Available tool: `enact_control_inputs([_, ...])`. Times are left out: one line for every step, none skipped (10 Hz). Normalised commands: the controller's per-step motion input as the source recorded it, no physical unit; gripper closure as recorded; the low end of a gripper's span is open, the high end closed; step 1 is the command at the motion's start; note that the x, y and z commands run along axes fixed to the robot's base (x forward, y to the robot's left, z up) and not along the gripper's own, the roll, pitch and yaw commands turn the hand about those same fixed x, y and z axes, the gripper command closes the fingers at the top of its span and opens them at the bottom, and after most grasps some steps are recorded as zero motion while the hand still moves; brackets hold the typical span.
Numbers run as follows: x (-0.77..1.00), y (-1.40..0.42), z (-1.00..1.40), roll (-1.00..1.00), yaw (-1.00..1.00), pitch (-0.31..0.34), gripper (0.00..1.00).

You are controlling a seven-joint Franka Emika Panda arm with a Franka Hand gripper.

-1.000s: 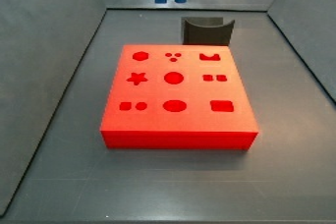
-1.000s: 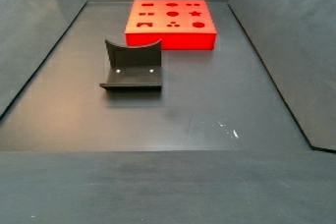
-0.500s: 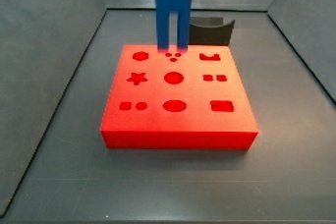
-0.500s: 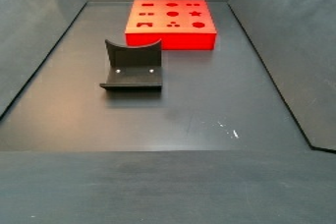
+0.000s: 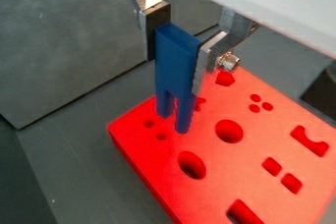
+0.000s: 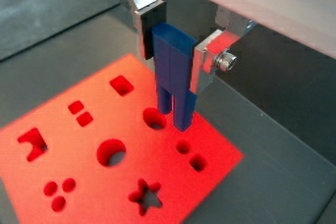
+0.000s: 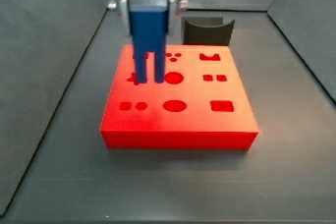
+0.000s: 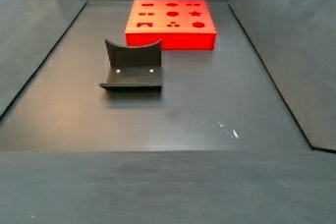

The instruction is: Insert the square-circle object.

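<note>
Pincer (image 7: 148, 7) upright over red block (image 7: 197, 120), clamping square-circle object (image 7: 147, 46).

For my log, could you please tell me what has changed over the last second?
The end effector, shut on the square-circle object, has come down and forward over the red block; the legs now hang well above its holes. The red block and the dark grey holder stayed put.
</note>
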Motion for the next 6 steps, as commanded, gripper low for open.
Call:
enact_control_inputs([-0.17, 0.0, -0.23, -0.05, 0.18, -0.141, 1.0])
enact_control_inputs([-0.22, 0.0, -0.25, -0.1, 0.08, -0.194, 1.0])
enact_control_inputs([-0.25, 0.0, -0.25, -0.17, 0.0, -0.244, 1.0])
enact_control_inputs([-0.29, 0.05, -0.21, -0.23, -0.06, -0.281, 1.0])
enact_control_inputs([-0.23, 0.07, -0.17, -0.22, 0.0, -0.286, 1.0])
enact_control_inputs([-0.15, 0.0, 0.0, -0.03, 0.0, -0.16, 1.0])
